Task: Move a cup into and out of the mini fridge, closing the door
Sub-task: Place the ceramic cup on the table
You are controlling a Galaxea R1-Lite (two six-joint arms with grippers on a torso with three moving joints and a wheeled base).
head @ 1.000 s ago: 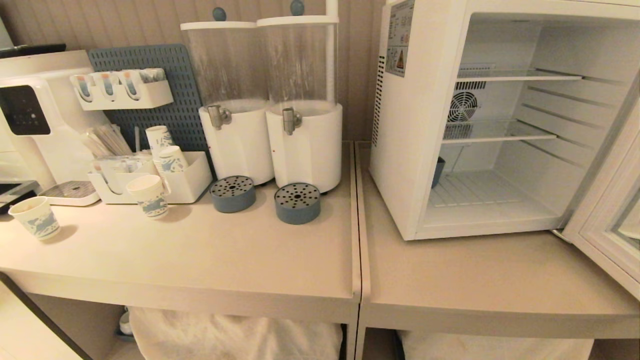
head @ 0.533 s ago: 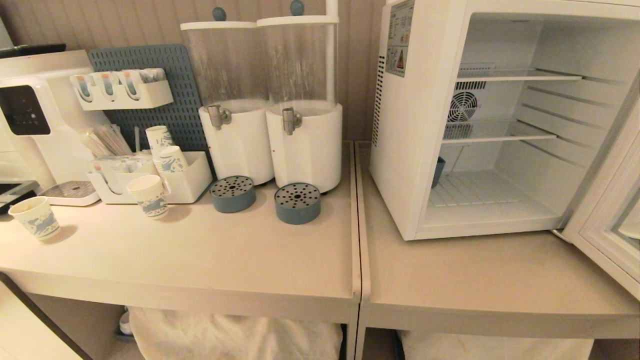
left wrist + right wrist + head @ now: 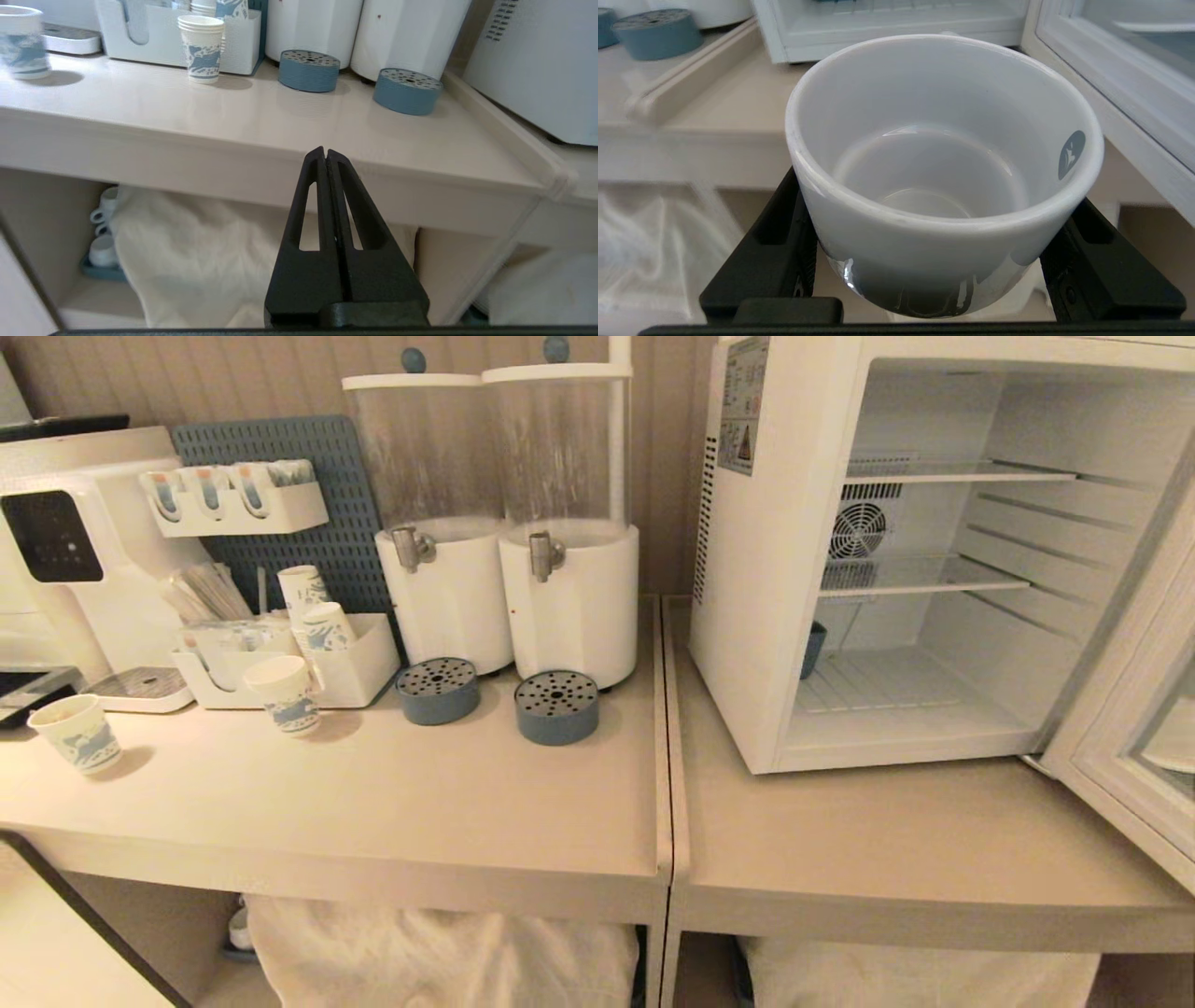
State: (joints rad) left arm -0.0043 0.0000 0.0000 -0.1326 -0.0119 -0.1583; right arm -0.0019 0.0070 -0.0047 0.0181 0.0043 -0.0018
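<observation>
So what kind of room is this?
Probably an office pantry or drinks corner: two tap drink dispensers, printed paper cups, and an open mini fridge share the counter.

Two pale beige worktop [image 3: 373, 821] sections meet at a seam running down the middle of the head view. On the left section stand two white drink dispensers [image 3: 509, 588] at upper centre, each with a round blue drip tray [image 3: 556, 707] in front. Further left sit a white organiser box [image 3: 350, 667], a printed paper cup [image 3: 285, 693] just before it, another paper cup [image 3: 77, 733] near the left edge, and a white machine [image 3: 84, 560]. On the right section stands the mini fridge [image 3: 747, 616], upper right, its door [image 3: 1134, 747] swung open.
</observation>
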